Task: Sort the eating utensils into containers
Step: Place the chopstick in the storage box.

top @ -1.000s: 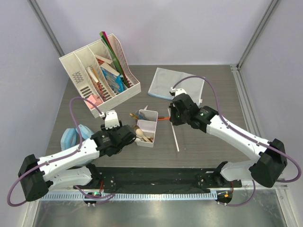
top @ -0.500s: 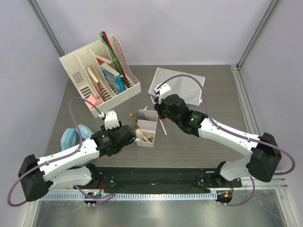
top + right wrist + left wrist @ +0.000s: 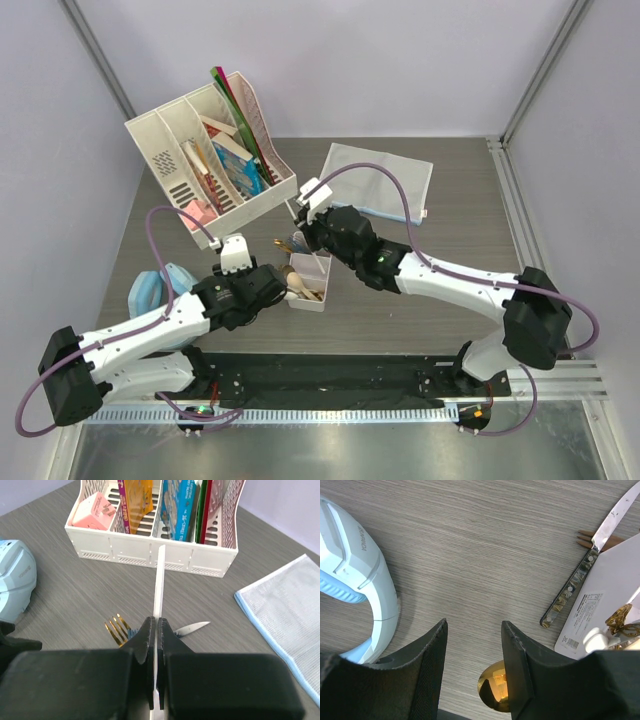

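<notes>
White stick (image 3: 160, 575) clamped in right pincer (image 3: 155, 625) (near box (image 3: 307, 303)); left pincer (image 3: 473, 630) agape, empty.

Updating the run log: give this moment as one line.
right hand: shut on thin white utensil, at far end of divided box | left hand: open, beside box | knife, gold fork: on table

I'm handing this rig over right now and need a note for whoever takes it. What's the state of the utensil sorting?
The left gripper is open, low over the table beside the divided box.
The right gripper is shut on a thin white utensil, above the box's far end.
Done: a wooden spoon and a few other pieces lie in the box.
Left: drop the white utensil in, then collect the gold fork and knife beside the box, and the gold spoon under the left fingers.
</notes>
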Action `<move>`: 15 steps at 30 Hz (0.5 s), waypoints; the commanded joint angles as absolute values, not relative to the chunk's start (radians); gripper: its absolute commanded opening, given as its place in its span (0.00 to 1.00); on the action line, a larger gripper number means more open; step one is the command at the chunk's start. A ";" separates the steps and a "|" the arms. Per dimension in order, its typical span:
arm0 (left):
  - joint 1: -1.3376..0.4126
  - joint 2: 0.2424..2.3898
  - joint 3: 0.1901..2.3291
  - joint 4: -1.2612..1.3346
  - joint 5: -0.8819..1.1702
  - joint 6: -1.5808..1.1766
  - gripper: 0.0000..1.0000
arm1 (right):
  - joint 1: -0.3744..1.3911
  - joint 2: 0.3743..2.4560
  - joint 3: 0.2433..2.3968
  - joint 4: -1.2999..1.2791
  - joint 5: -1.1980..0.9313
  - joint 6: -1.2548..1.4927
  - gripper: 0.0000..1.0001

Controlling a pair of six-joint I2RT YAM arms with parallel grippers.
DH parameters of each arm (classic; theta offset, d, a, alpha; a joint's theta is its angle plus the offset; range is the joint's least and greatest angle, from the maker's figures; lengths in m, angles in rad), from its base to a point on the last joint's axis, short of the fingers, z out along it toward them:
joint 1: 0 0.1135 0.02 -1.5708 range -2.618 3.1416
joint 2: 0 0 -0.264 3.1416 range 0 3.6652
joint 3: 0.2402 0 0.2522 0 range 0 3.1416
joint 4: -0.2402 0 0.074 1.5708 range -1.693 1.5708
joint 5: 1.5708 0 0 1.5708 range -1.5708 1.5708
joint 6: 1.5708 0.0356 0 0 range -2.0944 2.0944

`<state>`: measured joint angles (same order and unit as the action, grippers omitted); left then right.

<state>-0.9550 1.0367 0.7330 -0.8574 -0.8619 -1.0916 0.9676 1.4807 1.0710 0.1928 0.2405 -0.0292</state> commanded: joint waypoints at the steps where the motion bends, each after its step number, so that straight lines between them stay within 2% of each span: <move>1: -0.953 1.035 0.764 -0.868 -0.884 -1.092 0.48 | 0.973 1.508 1.052 0.373 0.256 -0.080 0.01; 11: -0.953 1.040 0.765 -0.870 -0.891 -1.085 0.47 | 0.976 1.486 0.896 0.436 0.261 -0.022 0.01; 14: -0.953 1.048 0.764 -0.862 -0.888 -1.083 0.47 | 0.976 1.462 0.868 0.397 0.239 -0.015 0.14; 15: -0.951 1.052 0.767 -0.862 -0.888 -1.083 0.47 | 0.976 1.453 0.862 0.382 0.236 -0.011 0.22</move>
